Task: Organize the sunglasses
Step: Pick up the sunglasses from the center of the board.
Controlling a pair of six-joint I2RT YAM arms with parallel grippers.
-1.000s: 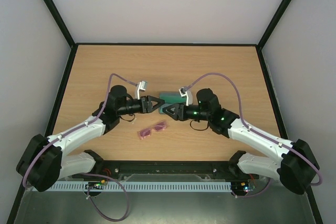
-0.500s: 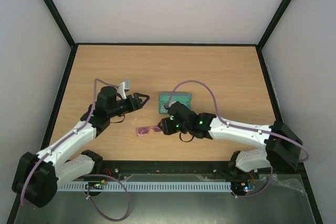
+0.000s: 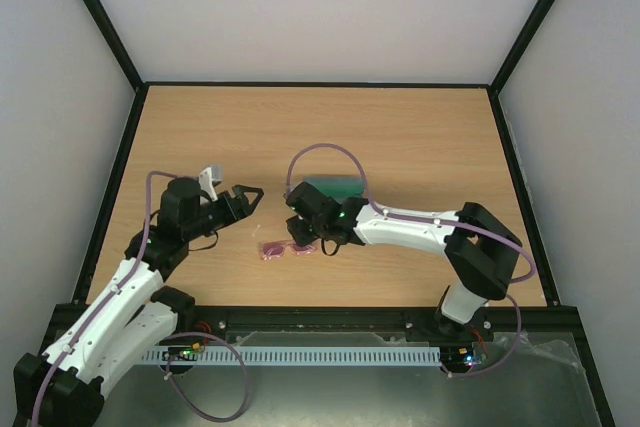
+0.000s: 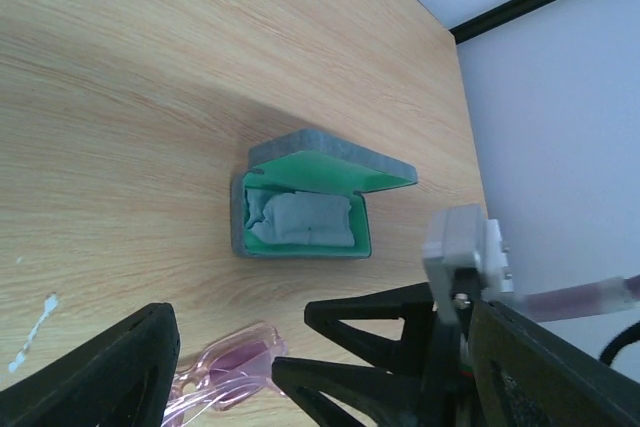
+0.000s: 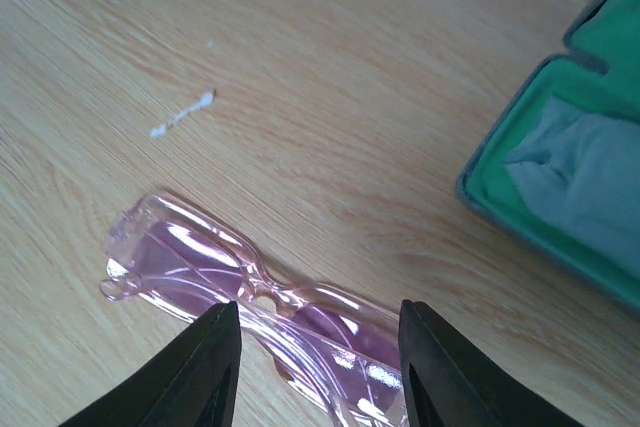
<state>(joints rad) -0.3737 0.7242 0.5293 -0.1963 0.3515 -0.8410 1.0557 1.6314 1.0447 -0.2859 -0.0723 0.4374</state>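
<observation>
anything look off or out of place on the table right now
The sunglasses lie loose on the wood beside the open case, whose green inside holds only a crumpled grey cloth. A small white scrap lies near them.

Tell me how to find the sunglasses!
Look at the wooden table, near its front middle. Just nearer the robot than the open grey case with green lining lie the sunglasses. They are the only pink, see-through thing there.

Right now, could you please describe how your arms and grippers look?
The left arm and right arm have white links between black joints. The left gripper and right gripper are black, with triangular frame fingers. A lilac cable runs along each; a green light glows on the right arm.
</observation>
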